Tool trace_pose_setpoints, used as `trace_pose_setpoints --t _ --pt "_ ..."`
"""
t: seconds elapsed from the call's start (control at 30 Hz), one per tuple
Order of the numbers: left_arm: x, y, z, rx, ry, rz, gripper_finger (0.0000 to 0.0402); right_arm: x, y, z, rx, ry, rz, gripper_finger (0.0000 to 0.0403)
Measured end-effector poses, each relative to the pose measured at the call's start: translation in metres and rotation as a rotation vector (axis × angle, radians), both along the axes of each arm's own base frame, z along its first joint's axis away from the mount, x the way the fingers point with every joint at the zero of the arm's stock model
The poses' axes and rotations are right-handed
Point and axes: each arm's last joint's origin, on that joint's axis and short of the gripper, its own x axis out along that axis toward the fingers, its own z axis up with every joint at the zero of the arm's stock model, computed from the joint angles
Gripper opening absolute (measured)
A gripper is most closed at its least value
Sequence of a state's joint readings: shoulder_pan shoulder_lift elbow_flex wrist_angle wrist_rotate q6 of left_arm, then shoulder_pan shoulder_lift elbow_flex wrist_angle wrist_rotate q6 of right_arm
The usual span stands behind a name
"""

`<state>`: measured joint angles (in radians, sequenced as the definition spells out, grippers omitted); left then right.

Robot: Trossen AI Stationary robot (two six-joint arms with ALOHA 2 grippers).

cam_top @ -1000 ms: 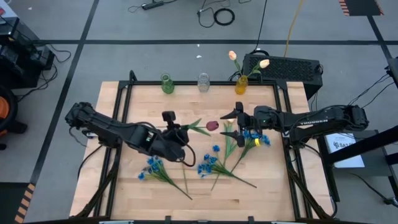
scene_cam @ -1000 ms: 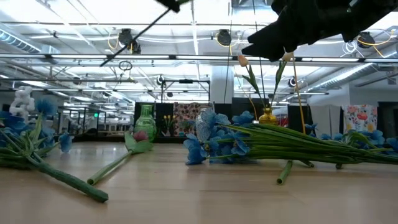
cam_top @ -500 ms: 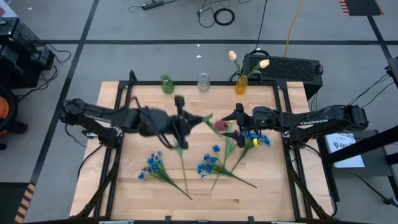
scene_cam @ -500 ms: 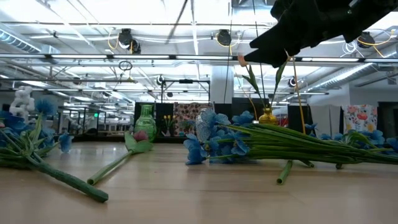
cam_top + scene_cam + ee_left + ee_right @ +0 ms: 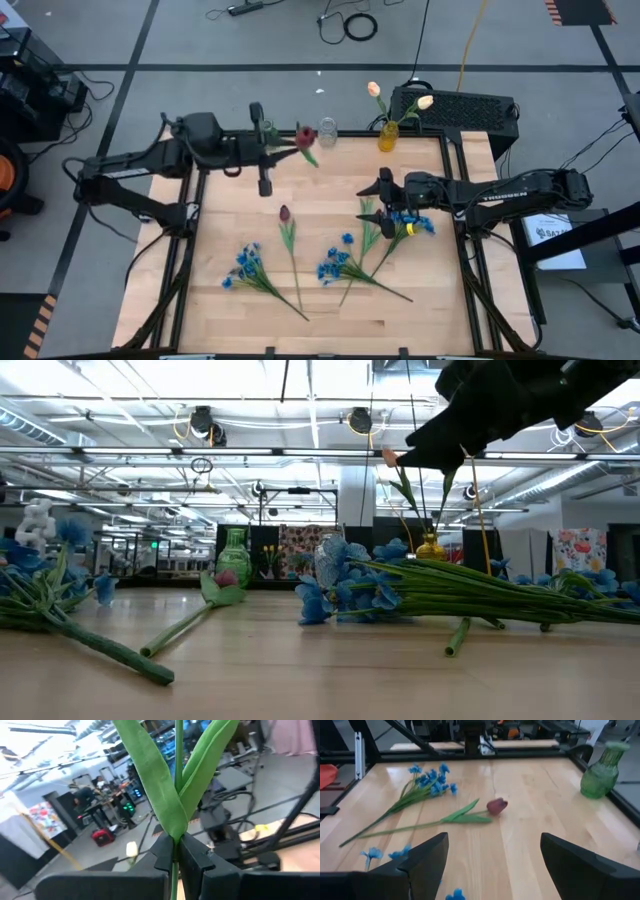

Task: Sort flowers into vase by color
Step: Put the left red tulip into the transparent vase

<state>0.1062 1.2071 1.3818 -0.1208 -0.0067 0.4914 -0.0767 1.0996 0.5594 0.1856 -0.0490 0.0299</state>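
1. Left tool (image 5: 262,150) is clamped tight on the green stem of a dark red tulip (image 5: 305,136). The wrist view shows the stem and two long leaves pinched right between the fingers (image 5: 165,851).
2. That arm reaches in from the desk's left edge toward the far edge, holding the tulip up in the air near the green vase (image 5: 267,135) and the clear vase (image 5: 327,131).
3. Right tool (image 5: 371,203) is spread wide with nothing in it, hovering over the right-middle of the desk (image 5: 430,310), fingers pointing left. The arm stretches in flat from the right side.
4. Only writing I can make out is white "TROSSEN" lettering (image 5: 500,197) on the right arm.
5. On the desk: a second dark red tulip (image 5: 284,213) near the middle and blue blossom bunches (image 5: 243,266) along the front. Cream-yellow tulips (image 5: 374,89) stand in the yellow vase (image 5: 388,137) at the back.
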Motion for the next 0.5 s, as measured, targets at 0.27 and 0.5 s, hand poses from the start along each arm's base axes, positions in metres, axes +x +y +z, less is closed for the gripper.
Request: trace_pose_setpoints --t 0.27,0.5 --pt "-0.03 0.039 0.012 -0.03 -0.229 0.131 0.002 0.0 0.0 -0.001 0.011 0.007 -0.004 0.0309" --pt "-0.043 0.072 -0.008 -0.093 -0.239 0.106 0.002 0.0 0.0 0.0 0.011 -0.004 -0.001 0.0309"
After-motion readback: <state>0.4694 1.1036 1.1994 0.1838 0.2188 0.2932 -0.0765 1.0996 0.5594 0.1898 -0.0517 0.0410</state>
